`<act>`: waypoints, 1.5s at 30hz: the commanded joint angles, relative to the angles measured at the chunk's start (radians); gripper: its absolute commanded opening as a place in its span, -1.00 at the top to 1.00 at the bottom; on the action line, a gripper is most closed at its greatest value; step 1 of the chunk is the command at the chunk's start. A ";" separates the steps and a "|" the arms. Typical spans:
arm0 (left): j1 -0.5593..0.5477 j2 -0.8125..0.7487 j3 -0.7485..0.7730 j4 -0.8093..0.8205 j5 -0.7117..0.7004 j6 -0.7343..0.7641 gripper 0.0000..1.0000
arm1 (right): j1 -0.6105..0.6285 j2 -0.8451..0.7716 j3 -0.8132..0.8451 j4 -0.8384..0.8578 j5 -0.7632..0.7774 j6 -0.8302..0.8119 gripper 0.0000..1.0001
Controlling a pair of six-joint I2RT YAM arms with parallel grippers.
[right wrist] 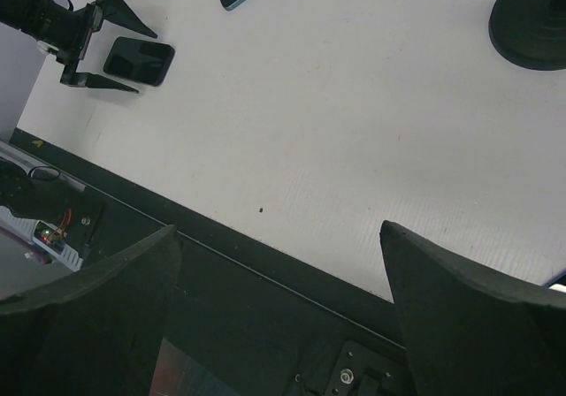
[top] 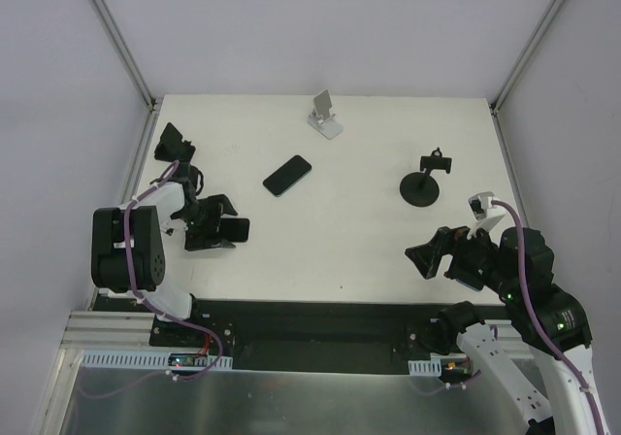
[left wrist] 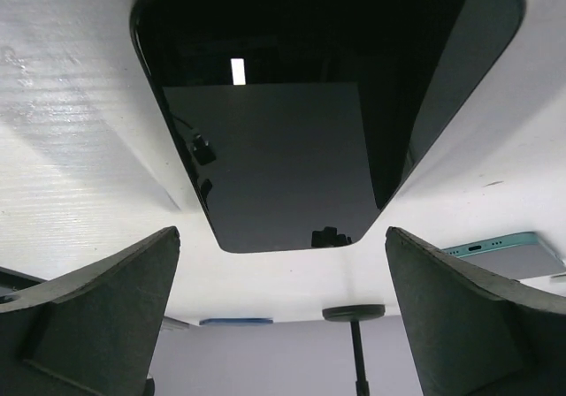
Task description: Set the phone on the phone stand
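Note:
A black phone (top: 236, 229) lies flat, screen up, at the table's front left. My left gripper (top: 219, 224) is open, and the phone's near end (left wrist: 309, 104) sits level with the fingertips, untouched. The gripper (left wrist: 281, 268) fills the bottom of its wrist view. A second dark phone (top: 287, 175) with a teal edge lies mid-table. The silver folding phone stand (top: 325, 115) stands at the back centre. At the front right, my right gripper (top: 434, 252) hovers open and holds nothing (right wrist: 279, 226).
A black clamp holder on a round base (top: 424, 184) stands right of centre, also seen in the right wrist view (right wrist: 531, 25). The black front rail (right wrist: 292, 281) runs along the table's front edge. White walls enclose the table on three sides.

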 commanded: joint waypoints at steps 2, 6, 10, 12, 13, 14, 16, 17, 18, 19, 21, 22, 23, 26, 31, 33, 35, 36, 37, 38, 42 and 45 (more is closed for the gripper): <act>-0.017 0.031 0.030 -0.017 -0.039 -0.074 -0.98 | 0.004 0.006 0.009 0.030 0.016 -0.003 -0.92; -0.031 0.057 0.030 -0.017 -0.053 -0.093 -0.97 | 0.005 0.009 0.009 0.027 0.019 -0.008 -0.92; -0.042 0.066 0.018 -0.017 -0.077 -0.113 -0.86 | 0.005 0.011 0.011 0.027 0.021 -0.008 -0.92; -0.051 0.071 0.015 -0.017 -0.097 -0.125 -0.82 | 0.004 0.012 0.009 0.027 0.018 -0.008 -0.92; -0.053 0.073 0.015 -0.017 -0.104 -0.126 -0.79 | 0.005 0.015 0.009 0.027 0.019 -0.006 -0.92; -0.056 0.076 0.015 -0.017 -0.111 -0.132 -0.75 | 0.005 0.015 0.009 0.027 0.016 -0.008 -0.92; -0.065 0.085 0.013 -0.017 -0.143 -0.142 -0.72 | 0.005 0.015 0.009 0.029 0.018 -0.008 -0.92; -0.067 0.088 -0.001 -0.017 -0.150 -0.158 -0.70 | 0.004 0.015 0.009 0.029 0.016 -0.006 -0.92; -0.068 0.089 -0.008 -0.019 -0.162 -0.168 -0.68 | 0.004 0.017 0.011 0.029 0.016 -0.006 -0.92; -0.068 0.091 -0.016 -0.013 -0.169 -0.172 -0.65 | 0.005 0.015 0.013 0.029 0.016 -0.006 -0.92; -0.068 0.091 -0.028 -0.008 -0.188 -0.174 -0.54 | 0.005 0.014 0.014 0.029 0.018 -0.006 -0.92; -0.068 0.090 -0.033 -0.003 -0.202 -0.174 -0.47 | 0.005 0.014 0.014 0.026 0.019 -0.006 -0.92; -0.068 0.086 -0.042 0.000 -0.211 -0.168 -0.40 | 0.004 0.011 0.014 0.024 0.021 -0.006 -0.92; -0.097 0.065 -0.059 0.016 -0.246 -0.142 -0.01 | 0.004 0.008 0.010 0.015 0.027 -0.011 -0.92; -0.120 -0.031 -0.093 0.047 -0.281 -0.041 0.58 | 0.005 0.031 0.003 0.004 0.061 0.004 -0.92; -0.139 -0.106 -0.126 0.073 -0.275 -0.002 0.91 | 0.004 0.049 -0.007 0.000 0.062 0.007 -0.92; -0.151 -0.168 -0.160 0.098 -0.262 0.060 1.00 | 0.005 0.080 -0.021 0.001 0.049 0.012 -0.92; -0.165 -0.232 -0.166 0.119 -0.249 0.093 1.00 | 0.005 0.090 -0.036 0.003 0.036 0.015 -0.92; -0.174 -0.263 -0.168 0.122 -0.245 0.155 1.00 | 0.004 0.107 -0.049 0.019 0.023 0.017 -0.92; -0.185 -0.291 -0.162 0.125 -0.245 0.189 1.00 | 0.004 0.112 -0.062 0.032 0.003 0.021 -0.92; -0.262 -0.412 -0.122 0.144 -0.191 0.401 1.00 | 0.005 0.127 -0.157 0.160 -0.063 0.064 -0.95; -0.382 -0.473 -0.082 0.167 -0.186 0.585 1.00 | 0.007 0.179 -0.184 0.246 -0.138 0.113 -0.98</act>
